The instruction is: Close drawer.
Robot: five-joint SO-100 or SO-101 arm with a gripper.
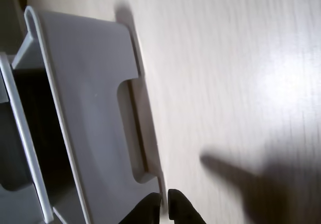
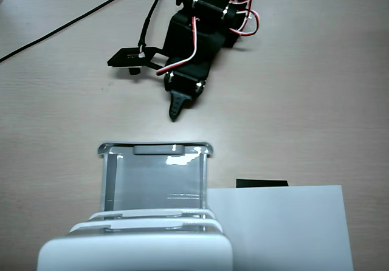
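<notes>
In the wrist view, going from the left edge, the drawer point(image 1: 85, 113) fills the left third: its dark open tray first, then the pale rim, then the broad grey front with a handle notch cut into its edge beside the bare surface point(image 1: 241, 58). The fingers point(image 1: 165, 206) come in at the bottom edge just right of the front's lower corner. They are pinched nearly together with only a thin slit between them, and they hold nothing. I cannot tell from this view whether they touch the front or sit just off it.

The fixed view settles the key relation. The drawer point(image 2: 155, 174) stands pulled well out of the white cabinet point(image 2: 134, 250), with its handle notch point(image 2: 159, 150) on the edge nearest the arm. The fingers point(image 2: 174, 114) point down the picture at that front and are near it but clear, with a strip of surface point(image 2: 61, 101) between them. They sit slightly right of the notch's middle.

The drawer's sliding axis runs straight from the fingers toward the cabinet. Its front rim lies crosswise to that line, and its closed end faces the arm. By my judgement, a push along that axis against the front, close to the notch, should send it home. An off-centre contact might skew the tray. A white sheet point(image 2: 279, 228) lies to the right of the drawer, out of the path.
</notes>
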